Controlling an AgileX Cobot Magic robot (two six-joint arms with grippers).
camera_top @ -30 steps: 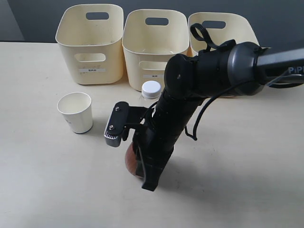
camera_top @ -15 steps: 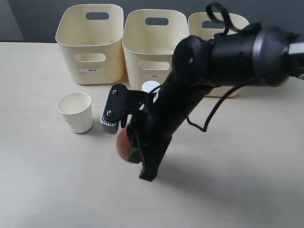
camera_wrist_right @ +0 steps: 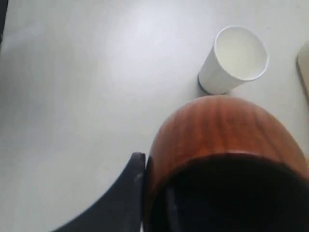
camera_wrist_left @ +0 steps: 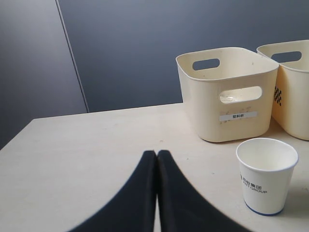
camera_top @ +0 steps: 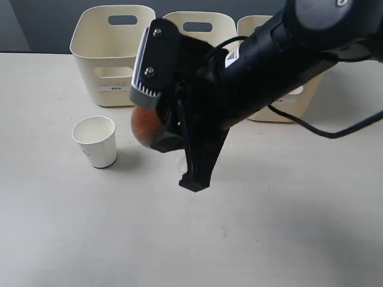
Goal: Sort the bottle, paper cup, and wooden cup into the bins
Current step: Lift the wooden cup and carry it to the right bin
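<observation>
My right gripper point(camera_top: 176, 152) is shut on the rim of the wooden cup point(camera_top: 145, 125), which hangs reddish-brown and tilted above the table in front of the bins. In the right wrist view one dark finger point(camera_wrist_right: 137, 166) presses the outside of the wooden cup point(camera_wrist_right: 222, 130). The white paper cup point(camera_top: 96, 140) stands upright to the left of it, also seen as the paper cup point(camera_wrist_right: 234, 60) and the paper cup point(camera_wrist_left: 266, 174). The bottle is hidden behind the right arm. My left gripper point(camera_wrist_left: 157, 153) is shut and empty, out of the exterior view, away from the paper cup.
Three cream bins stand in a row at the back: the left bin point(camera_top: 112, 54), the middle bin point(camera_top: 197, 21) and the right bin point(camera_top: 263, 27), the last two partly covered by the right arm. The left bin point(camera_wrist_left: 227, 92) shows a white label.
The right arm has risen and swung up and left toward the bins with the wooden cup lifted off the table. The bottle's white cap is now covered by the arm.
</observation>
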